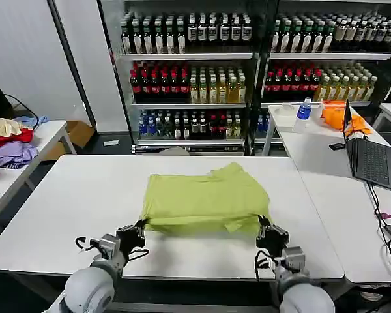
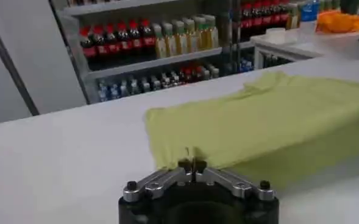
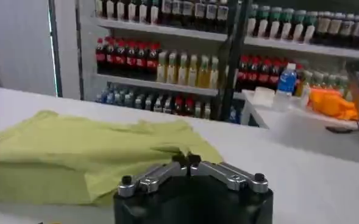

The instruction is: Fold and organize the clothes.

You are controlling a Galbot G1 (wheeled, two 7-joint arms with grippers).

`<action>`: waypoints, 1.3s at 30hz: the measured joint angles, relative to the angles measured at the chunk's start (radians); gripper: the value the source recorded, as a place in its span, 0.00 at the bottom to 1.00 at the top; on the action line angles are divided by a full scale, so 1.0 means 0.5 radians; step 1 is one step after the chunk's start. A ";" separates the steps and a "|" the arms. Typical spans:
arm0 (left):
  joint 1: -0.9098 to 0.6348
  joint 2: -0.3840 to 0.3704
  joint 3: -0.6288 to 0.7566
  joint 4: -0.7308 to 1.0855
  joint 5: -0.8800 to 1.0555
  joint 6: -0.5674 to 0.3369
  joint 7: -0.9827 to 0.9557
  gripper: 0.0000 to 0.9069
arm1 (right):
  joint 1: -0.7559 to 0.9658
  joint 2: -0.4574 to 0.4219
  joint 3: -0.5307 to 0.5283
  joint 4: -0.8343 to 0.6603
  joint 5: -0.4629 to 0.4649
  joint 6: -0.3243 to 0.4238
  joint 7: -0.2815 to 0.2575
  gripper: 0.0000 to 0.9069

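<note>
Both grippers, left (image 1: 141,229) and right (image 1: 263,229), pinch the near corners of the folded T-shirt (image 1: 205,199); its print is hidden.

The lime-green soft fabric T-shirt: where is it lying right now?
In the head view, the lime-green soft fabric T-shirt lies mid-table on the white table, its near corners pinched by the left gripper and right gripper.
</note>
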 measured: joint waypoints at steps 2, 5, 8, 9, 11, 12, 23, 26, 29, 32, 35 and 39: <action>-0.043 -0.011 0.030 0.047 0.006 -0.001 -0.006 0.03 | 0.050 -0.007 -0.020 -0.055 -0.021 0.018 -0.003 0.00; -0.105 -0.027 0.069 0.114 0.012 -0.002 -0.013 0.03 | 0.124 -0.005 -0.053 -0.140 -0.058 0.050 -0.012 0.00; -0.158 -0.043 0.100 0.173 0.019 -0.005 -0.014 0.12 | 0.192 0.004 -0.086 -0.221 -0.098 0.072 -0.015 0.00; -0.174 -0.048 0.109 0.191 0.020 -0.006 -0.014 0.28 | 0.210 0.006 -0.094 -0.243 -0.108 0.076 -0.015 0.00; -0.203 -0.060 0.125 0.225 0.020 -0.011 -0.016 0.71 | 0.246 0.015 -0.111 -0.290 -0.131 0.082 -0.012 0.63; -0.217 -0.065 0.131 0.240 0.019 -0.016 -0.022 0.83 | 0.262 0.019 -0.117 -0.310 -0.143 0.082 -0.009 0.96; -0.276 -0.105 0.153 0.312 -0.003 -0.098 -0.053 1.00 | 0.298 0.043 -0.122 -0.392 -0.197 0.123 -0.045 1.00; -0.265 -0.105 0.142 0.312 -0.004 -0.115 -0.054 1.00 | 0.272 0.044 -0.105 -0.385 -0.200 0.132 -0.046 1.00; -0.244 -0.104 0.124 0.303 -0.005 -0.125 -0.057 1.00 | 0.234 0.041 -0.084 -0.359 -0.196 0.136 -0.044 1.00; -0.218 -0.098 0.104 0.297 -0.005 -0.135 -0.060 1.00 | 0.196 0.041 -0.059 -0.334 -0.187 0.137 -0.039 1.00; -0.186 -0.098 0.091 0.300 -0.012 -0.143 -0.061 1.00 | 0.158 0.047 -0.031 -0.328 -0.159 0.127 -0.026 1.00; -0.179 -0.112 0.090 0.320 -0.034 -0.145 -0.060 1.00 | 0.118 0.050 0.007 -0.316 -0.095 0.092 0.003 1.00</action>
